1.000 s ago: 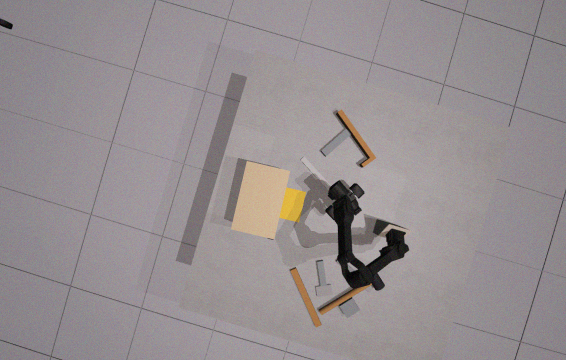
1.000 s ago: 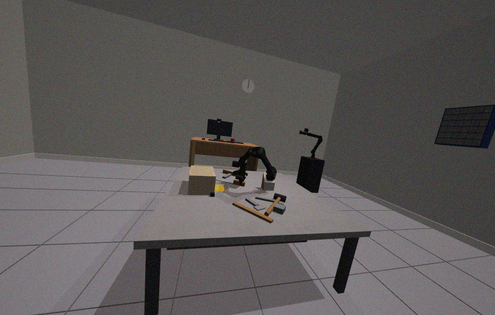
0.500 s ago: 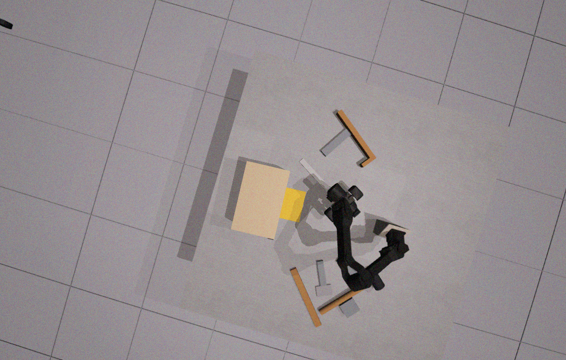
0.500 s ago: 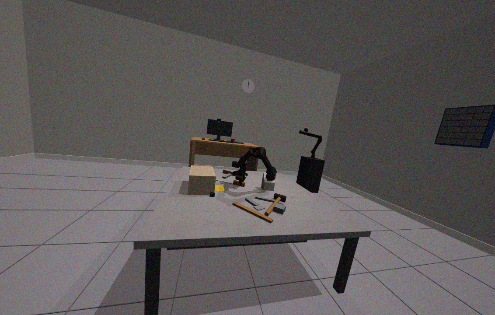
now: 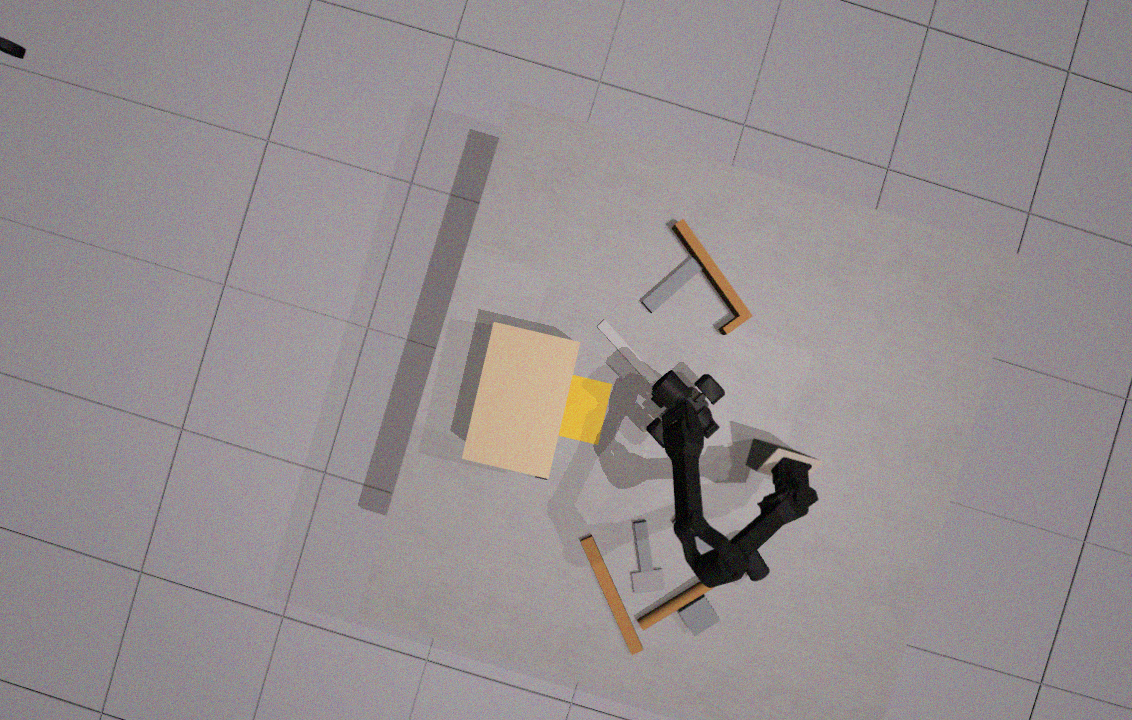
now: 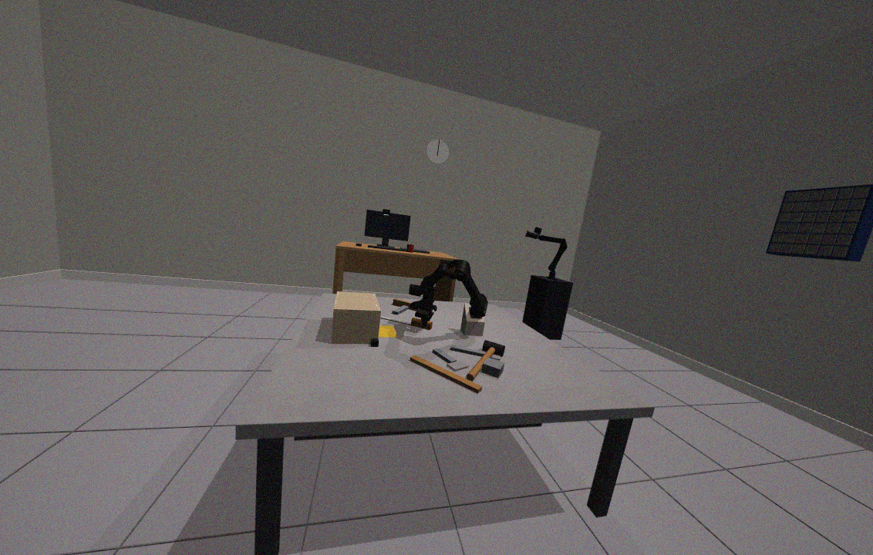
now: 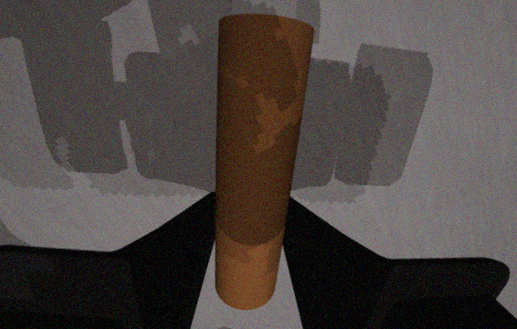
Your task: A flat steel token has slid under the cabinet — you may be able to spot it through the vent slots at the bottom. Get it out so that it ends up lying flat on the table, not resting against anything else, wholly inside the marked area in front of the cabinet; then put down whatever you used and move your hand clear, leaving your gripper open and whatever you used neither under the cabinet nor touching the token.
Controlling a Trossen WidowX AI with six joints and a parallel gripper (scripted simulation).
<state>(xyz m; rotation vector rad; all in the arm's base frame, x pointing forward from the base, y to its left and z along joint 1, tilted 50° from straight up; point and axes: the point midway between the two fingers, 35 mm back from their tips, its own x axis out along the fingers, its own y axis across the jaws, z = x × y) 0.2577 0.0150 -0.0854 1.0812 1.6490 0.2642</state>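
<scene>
My gripper (image 7: 249, 201) (image 6: 423, 321) is shut on the orange round handle (image 7: 258, 137) of a tool. The tool's thin pale shaft (image 5: 613, 334) (image 6: 395, 320) reaches out toward the upper left in the overhead view, its end right of the cabinet's upper corner and outside the marked area. How high the tool is above the table is hard to tell. The beige cabinet (image 5: 521, 398) (image 6: 355, 318) stands left of the yellow marked area (image 5: 584, 411) (image 6: 388, 331), which shows no token. The steel token and the vent slots are not visible in these views.
An orange L-shaped bar (image 5: 713, 268) and a grey bar (image 5: 668, 284) lie beyond the gripper. On the other side lie a long orange bar (image 5: 610, 595) (image 6: 445, 374), a grey T-shaped piece (image 5: 644, 577) and an orange-handled hammer (image 6: 482, 361). A small black object (image 6: 374, 342) is by the cabinet's near corner.
</scene>
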